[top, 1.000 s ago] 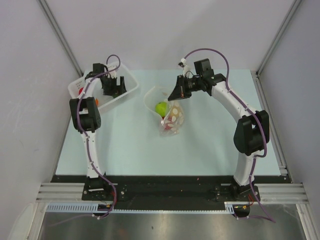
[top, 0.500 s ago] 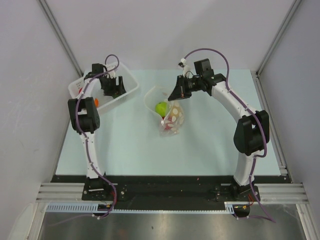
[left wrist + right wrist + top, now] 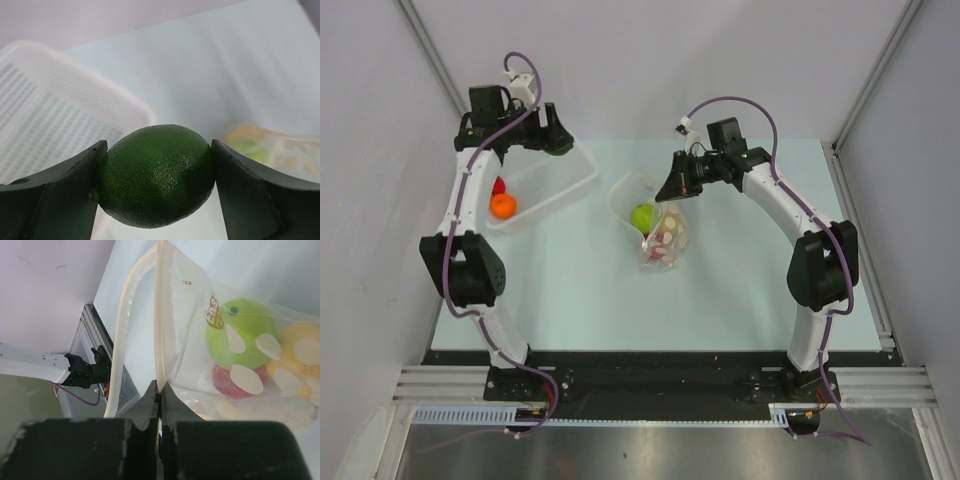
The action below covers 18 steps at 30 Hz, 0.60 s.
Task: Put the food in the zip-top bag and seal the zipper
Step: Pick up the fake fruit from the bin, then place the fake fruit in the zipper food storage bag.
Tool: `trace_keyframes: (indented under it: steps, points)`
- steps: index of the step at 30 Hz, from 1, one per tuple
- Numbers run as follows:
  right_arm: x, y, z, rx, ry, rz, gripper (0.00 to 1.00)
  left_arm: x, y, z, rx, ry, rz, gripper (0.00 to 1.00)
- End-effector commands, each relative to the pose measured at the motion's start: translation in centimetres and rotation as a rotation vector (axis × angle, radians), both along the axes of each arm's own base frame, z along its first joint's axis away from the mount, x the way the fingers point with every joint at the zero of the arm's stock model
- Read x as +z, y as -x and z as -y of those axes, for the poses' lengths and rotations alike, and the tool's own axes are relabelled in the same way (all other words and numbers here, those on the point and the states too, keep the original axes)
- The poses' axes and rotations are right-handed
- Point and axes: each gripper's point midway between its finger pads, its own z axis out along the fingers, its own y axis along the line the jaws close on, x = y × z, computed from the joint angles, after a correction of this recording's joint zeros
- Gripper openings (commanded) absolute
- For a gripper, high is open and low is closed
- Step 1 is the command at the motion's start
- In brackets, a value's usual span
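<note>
My left gripper (image 3: 557, 141) is shut on a dark green lime (image 3: 156, 175) and holds it in the air over the far side of the white basket (image 3: 548, 187). An orange fruit (image 3: 502, 206) and a red one (image 3: 499, 185) lie at the basket's left end. The zip-top bag (image 3: 660, 232) lies at mid-table with its mouth open. It holds a light green fruit (image 3: 242, 332), a red one (image 3: 235, 382) and a yellow one (image 3: 300, 357). My right gripper (image 3: 160, 392) is shut on one side of the bag's whitish zipper strip (image 3: 161, 330) and holds that lip up.
The white perforated basket (image 3: 55, 120) stands at the back left, close to the grey left wall. The bag shows blurred at the right in the left wrist view (image 3: 265, 145). Metal rails run along the table's right edge (image 3: 860, 240).
My left arm has risen out of the basket and swung back with the lime in its jaws, uncovering the orange and red fruit. The right arm and bag have not moved.
</note>
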Motion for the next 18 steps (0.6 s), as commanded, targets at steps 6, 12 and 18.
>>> trace_keyframes:
  steps: [6, 12, 18]
  points:
    - [1.8, 0.0, -0.5, 0.028, -0.027, 0.055, 0.0, 0.6, 11.1, 17.1, -0.42, -0.027, 0.032, 0.68]
    - [1.9, -0.1, -0.1, 0.036, -0.027, 0.067, 0.0, -3.9, 12.7, 21.1, -0.506, -0.216, -0.014, 0.79]
    - [2.0, 0.3, 0.3, 0.045, -0.03, 0.066, 0.0, -2.9, 13.9, 20.8, -0.554, -0.198, -0.027, 1.0]
